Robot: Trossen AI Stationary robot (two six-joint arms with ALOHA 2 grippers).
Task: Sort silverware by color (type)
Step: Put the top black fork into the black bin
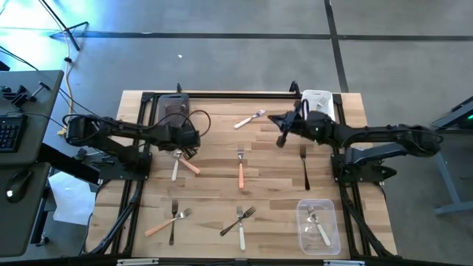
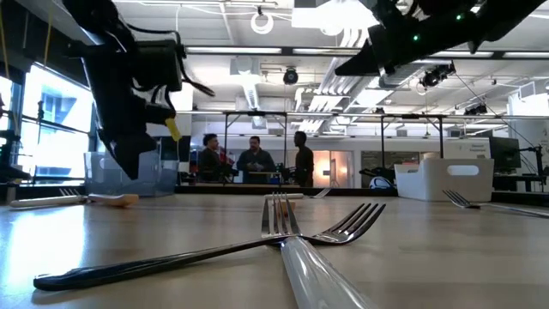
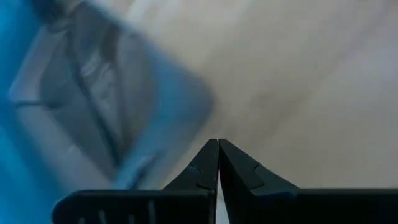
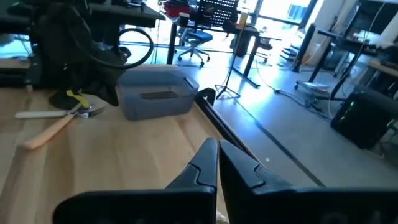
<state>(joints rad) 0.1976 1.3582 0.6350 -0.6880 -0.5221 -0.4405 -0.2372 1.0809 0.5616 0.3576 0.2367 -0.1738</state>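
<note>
Forks lie scattered flat on the wooden table (image 1: 347,185). A white fork (image 1: 250,120) is at the far middle, an orange fork (image 1: 241,170) at the centre and a dark fork (image 1: 304,168) right of it. A white fork (image 1: 176,166) and an orange fork (image 1: 191,166) cross just near my left gripper (image 1: 191,148), which hangs shut and empty above the table. My right gripper (image 1: 272,120) is shut and empty too, raised over the far middle and pointing toward the table's left. Near the front edge lie an orange fork (image 1: 164,223), two dark forks (image 1: 173,220) (image 1: 235,220) and a white fork (image 1: 242,230).
A grey bin (image 1: 174,111) stands at the far left and a white bin (image 1: 318,103) at the far right. A clear bin (image 1: 318,225) at the near right holds a white fork. The low view shows people in the room beyond the table.
</note>
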